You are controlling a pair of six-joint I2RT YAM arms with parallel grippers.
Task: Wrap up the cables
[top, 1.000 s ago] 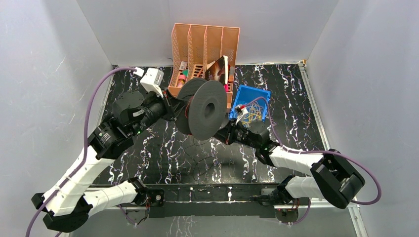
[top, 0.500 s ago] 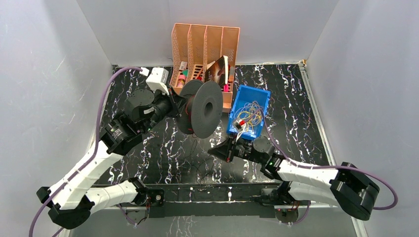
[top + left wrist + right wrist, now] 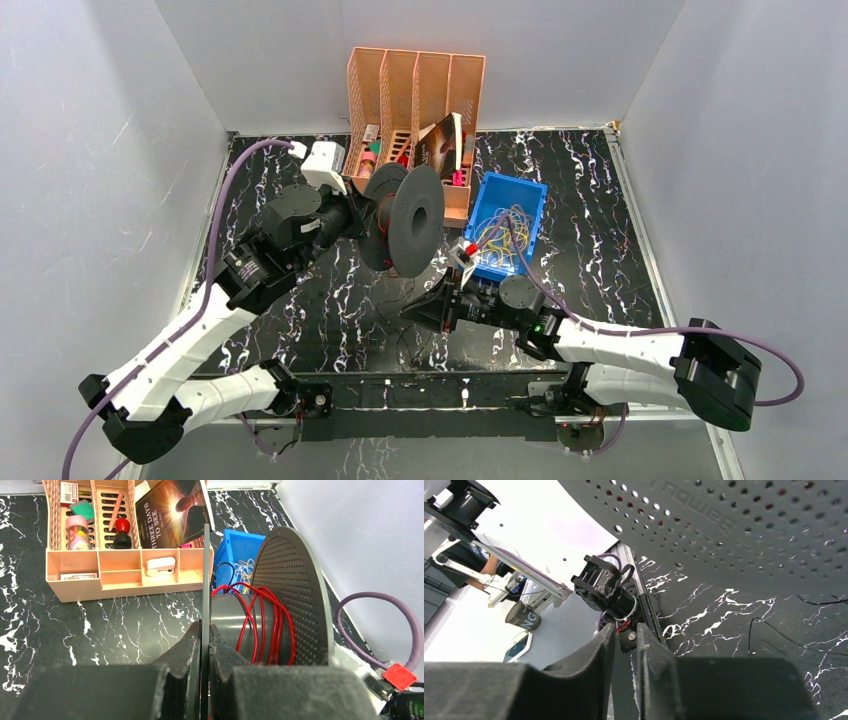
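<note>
Moved: right jaws have slid left over the worktop (image 3: pixel 330 290) since half a second ago, and a second ago they were close by the right side of the spool (image 3: pixel 415 215). Spool and bin (image 3: pixel 518 181) sit much where they were.
Left jaws: pinching the rim of the spool's near disc, holding the spool up off the worktop with its axle roughly level.
Right jaws: well above the worktop on the near side of the spool, apart from it and pointing left. They are drawn close with a thin slit between them; whether they nip a cable I cannot tell.
Red cable (image 3: pixel 257 625): wound in several loose turns round the spool's core, between the two discs.
Black cable (image 3: pixel 774 632): a thin line lying on the worktop below the spool. A black strand also arcs up off the core in the left wrist view.
Bin: blue, open-topped, just right of the spool. It holds a loose tangle of cables (image 3: pixel 503 228), mostly yellow and orange.
Rack (image 3: pixel 415 70): peach, at the back wall behind the spool, with four upright slots and a low front tray of small compartments.
Rack contents: a book (image 3: pixel 172 512) leans in the right-hand slots, a small clear jar with a pink lid sits in the left slot, and a white stapler (image 3: pixel 159 566) lies in a front compartment.
</note>
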